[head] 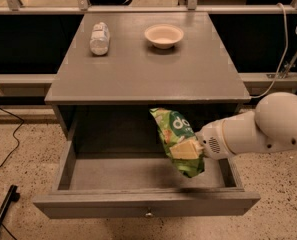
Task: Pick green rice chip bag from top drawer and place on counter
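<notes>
Green rice chip bag [177,139] hangs over the top drawer [148,204], pincer [197,148] clamped on its middle.
Gripped from 3 o'clock, it seems raised to pass the tabletop [148,74] edge at 12 o'clock.

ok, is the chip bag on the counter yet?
No, the green rice chip bag hangs gripped in the hand over the open top drawer, not on the counter.

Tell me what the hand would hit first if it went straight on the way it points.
The hand, holding the bag over the drawer, points left. Past the bag, probably the drawer's left wall; depth is unclear.
</notes>
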`<move>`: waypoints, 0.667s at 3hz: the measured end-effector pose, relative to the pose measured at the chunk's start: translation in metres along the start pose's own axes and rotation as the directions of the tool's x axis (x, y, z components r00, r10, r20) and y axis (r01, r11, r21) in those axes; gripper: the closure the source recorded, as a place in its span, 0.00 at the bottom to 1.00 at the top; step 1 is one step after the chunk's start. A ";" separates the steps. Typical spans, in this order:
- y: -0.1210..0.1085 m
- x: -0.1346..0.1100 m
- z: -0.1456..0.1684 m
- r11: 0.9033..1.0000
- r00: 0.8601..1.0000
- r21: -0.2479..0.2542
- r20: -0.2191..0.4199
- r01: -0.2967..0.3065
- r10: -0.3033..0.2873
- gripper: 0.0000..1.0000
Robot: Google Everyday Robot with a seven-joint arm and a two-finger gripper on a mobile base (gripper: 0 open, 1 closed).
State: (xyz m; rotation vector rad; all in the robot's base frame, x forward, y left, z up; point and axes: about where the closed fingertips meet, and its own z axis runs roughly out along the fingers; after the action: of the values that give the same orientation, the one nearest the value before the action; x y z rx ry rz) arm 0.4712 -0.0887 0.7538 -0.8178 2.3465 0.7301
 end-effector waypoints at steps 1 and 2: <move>-0.024 -0.013 -0.057 0.995 0.999 0.089 -0.010 0.051 -0.051 1.00; -0.041 -0.030 -0.093 0.984 0.996 0.155 -0.031 0.090 -0.086 1.00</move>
State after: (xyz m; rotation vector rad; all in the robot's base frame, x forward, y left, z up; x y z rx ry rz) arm 0.4896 -0.1638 0.8257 -0.8586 2.3383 0.4951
